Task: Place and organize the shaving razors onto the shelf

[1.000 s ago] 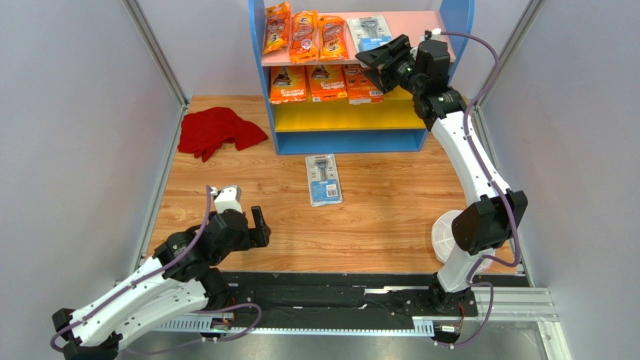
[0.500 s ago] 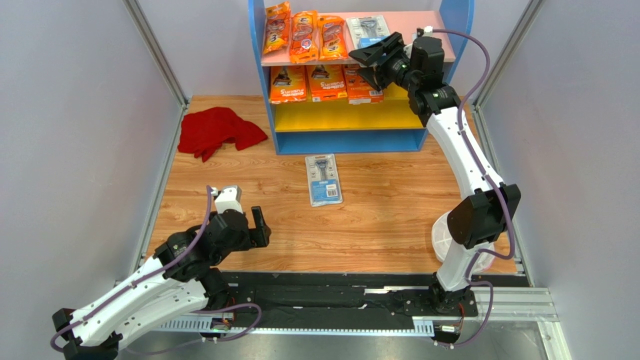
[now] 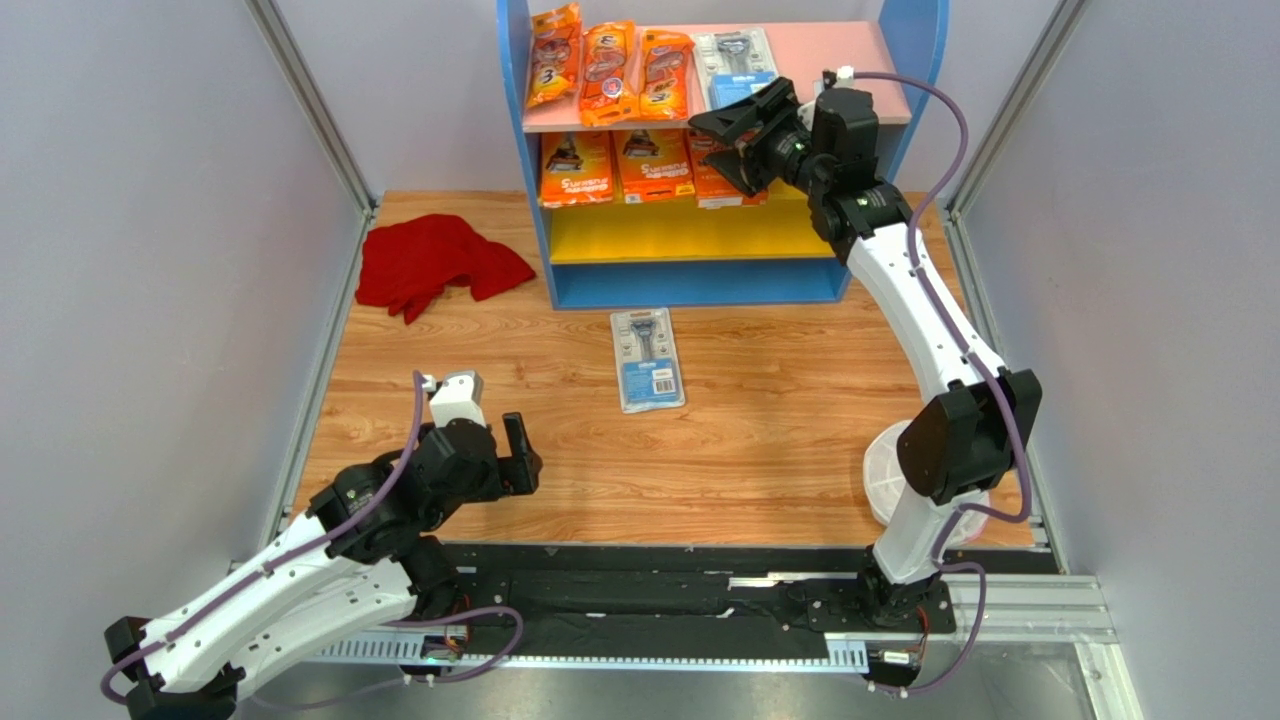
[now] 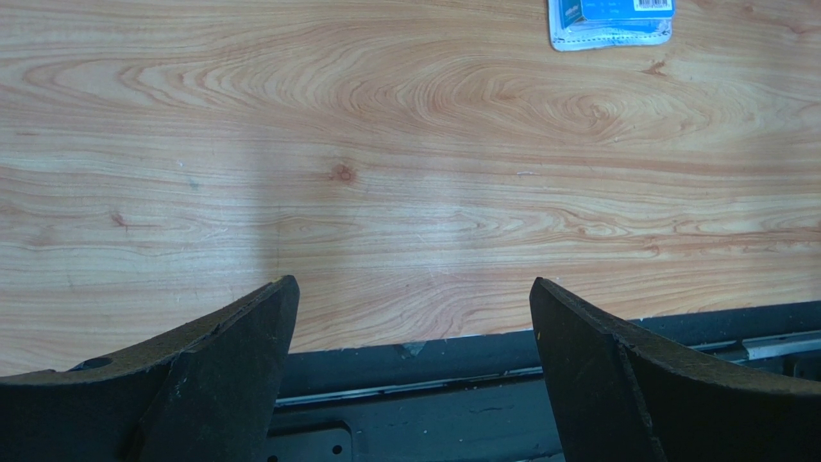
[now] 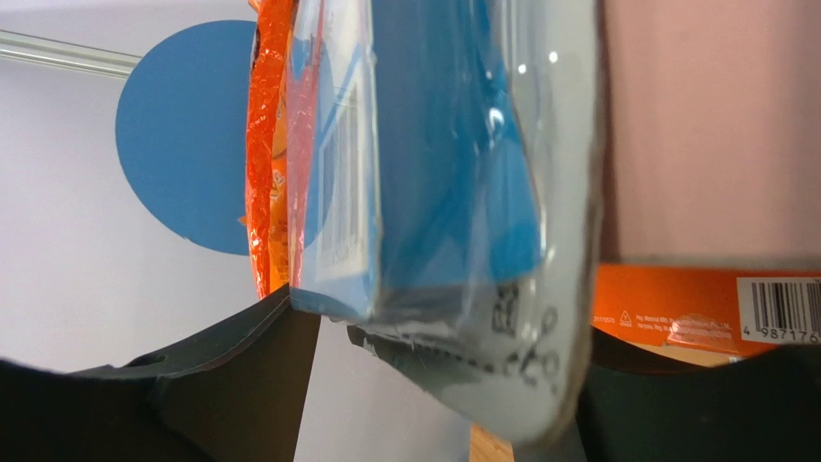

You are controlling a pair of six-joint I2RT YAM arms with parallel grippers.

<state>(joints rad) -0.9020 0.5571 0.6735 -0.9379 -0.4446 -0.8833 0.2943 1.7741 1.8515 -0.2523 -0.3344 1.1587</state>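
Note:
The shelf (image 3: 699, 282) stands at the back. Its pink top board (image 3: 842, 53) holds three orange bags (image 3: 609, 68) and a grey-blue blister card (image 3: 733, 57). Three orange boxes (image 3: 619, 165) lean on the upper yellow board. My right gripper (image 3: 729, 143) is at the top board's front edge, open. The card's near end (image 5: 453, 173) lies between its fingers, against the pink board (image 5: 713, 125). A second blister card (image 3: 651, 362) lies flat on the table before the shelf, and its end shows in the left wrist view (image 4: 610, 21). My left gripper (image 3: 519, 455) is open and empty near the front edge (image 4: 412, 284).
A red cloth (image 3: 436, 260) lies crumpled left of the shelf. A round white dish (image 3: 890, 468) sits at the right, partly behind the right arm. Grey walls close in both sides. A black base rail (image 3: 676, 585) runs along the near edge.
My right gripper has moved left along the shelf front, onto the near end of the blister card on the pink board. The left arm has not moved.

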